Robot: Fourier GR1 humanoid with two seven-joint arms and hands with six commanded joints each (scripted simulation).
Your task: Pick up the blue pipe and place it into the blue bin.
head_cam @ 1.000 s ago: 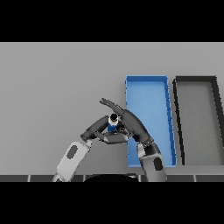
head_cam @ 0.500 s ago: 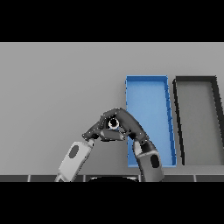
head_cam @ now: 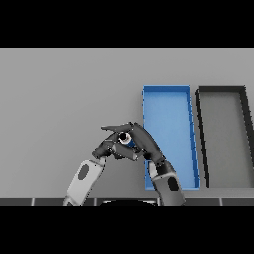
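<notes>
Blue pipe (head_cam: 125, 138) sitting between both hands, just left of the blue bin (head_cam: 166, 101), only its round end and a sliver of blue showing. Being clasped from the right by the right hand (head_cam: 143, 141), fingers curling over and around it. Being met from the left by the left hand (head_cam: 110, 147), fingers bent in toward the pipe; whether actually pinching or just resting against it, cannot tell. Looking lifted or about to be, but contact with the grey table (head_cam: 59, 99) not readable from this angle. Risks from here: slipping out on the sideways carry if the grip is only on the pipe's end; snagging on the left hand's fingers if those aren't released before moving; clipping the bin's near-left wall on the way across. Dark bin (head_cam: 222, 92) sitting just right of the blue one, so overshooting means wrong container.
</notes>
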